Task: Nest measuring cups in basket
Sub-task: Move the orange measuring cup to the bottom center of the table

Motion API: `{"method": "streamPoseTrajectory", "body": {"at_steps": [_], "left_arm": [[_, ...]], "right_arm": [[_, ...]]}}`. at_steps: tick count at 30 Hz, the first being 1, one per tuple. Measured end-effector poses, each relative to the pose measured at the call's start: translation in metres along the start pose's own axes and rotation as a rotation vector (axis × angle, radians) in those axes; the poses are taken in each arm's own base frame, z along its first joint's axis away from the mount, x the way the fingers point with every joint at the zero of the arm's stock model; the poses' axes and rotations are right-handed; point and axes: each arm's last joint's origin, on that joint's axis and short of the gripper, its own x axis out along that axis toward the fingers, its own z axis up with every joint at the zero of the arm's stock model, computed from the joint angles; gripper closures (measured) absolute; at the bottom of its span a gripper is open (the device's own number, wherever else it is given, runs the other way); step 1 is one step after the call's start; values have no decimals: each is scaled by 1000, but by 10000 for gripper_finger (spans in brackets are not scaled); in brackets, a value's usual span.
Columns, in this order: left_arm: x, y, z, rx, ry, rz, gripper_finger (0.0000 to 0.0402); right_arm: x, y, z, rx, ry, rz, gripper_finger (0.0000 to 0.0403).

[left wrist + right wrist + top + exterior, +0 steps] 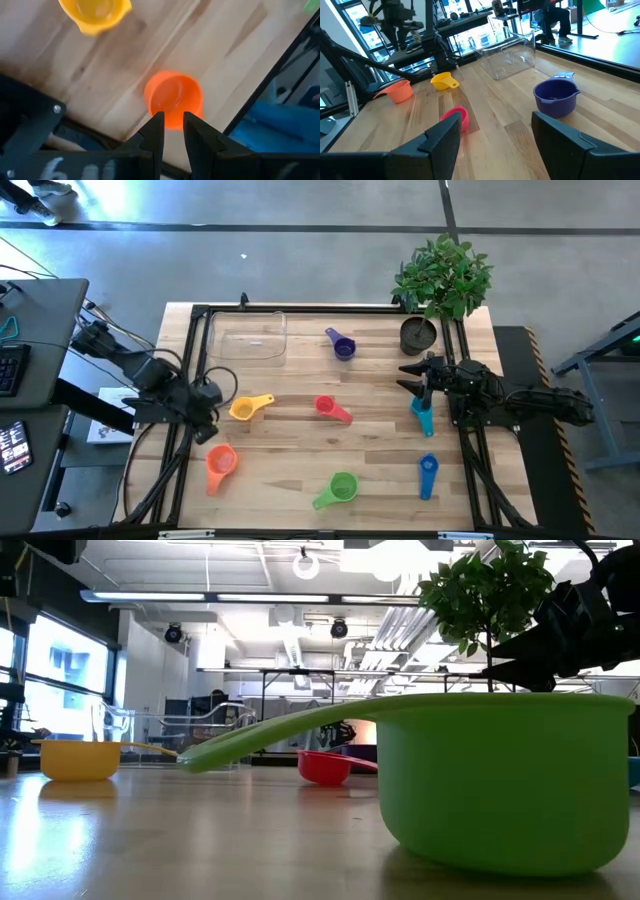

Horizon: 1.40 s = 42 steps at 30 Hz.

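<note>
Your inventory, table:
- basket (248, 336): far left, nothing in it.
- cups, all loose on wood: purple (343, 346) far ctr; yellow (246, 408) left; red (328, 408) ctr; orange (221, 463) near left; green (340, 488) near ctr; teal (423, 417) right; blue (428, 475) near right.
- L gripper (173, 131): over orange cup, fingers nearly together, clamping nothing.
- R gripper (415, 376): above teal cup, fingers wide apart, nothing held.

The desk (300, 450) is pale wood with a streaky grain and a black frame along its edges. On it lie scoops in purple (343, 346), yellow (246, 408), red (328, 408), orange (220, 464), green (340, 488), teal (422, 416) and blue (428, 474). The tub (250, 336) is clear. The pot (418, 335) is dark, its plant (445, 275) leafy green. Both arms and the left pincer (173, 125) and right pincer (495, 135) are black.
</note>
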Motion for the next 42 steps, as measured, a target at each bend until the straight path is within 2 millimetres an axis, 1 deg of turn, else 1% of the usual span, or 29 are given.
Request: {"method": "streamPoseTrajectory", "body": {"at_steps": [10, 19, 26, 36, 39, 42], "left_arm": [[19, -16, -7, 66, 70, 92, 339], [34, -28, -12, 106, 144, 128, 339], [39, -31, -14, 145, 157, 149, 339], [39, -31, -14, 130, 150, 155, 338], [40, -31, -14, 138, 157, 155, 329], [42, -32, -14, 152, 161, 158, 307]], "right_arm": [[0, 0, 0, 0, 0, 0, 169], [0, 0, 0, 0, 0, 0, 169], [0, 0, 0, 0, 0, 0, 169], [0, 0, 0, 0, 0, 0, 169], [0, 0, 0, 0, 0, 0, 169], [0, 0, 0, 0, 0, 0, 169]]}}
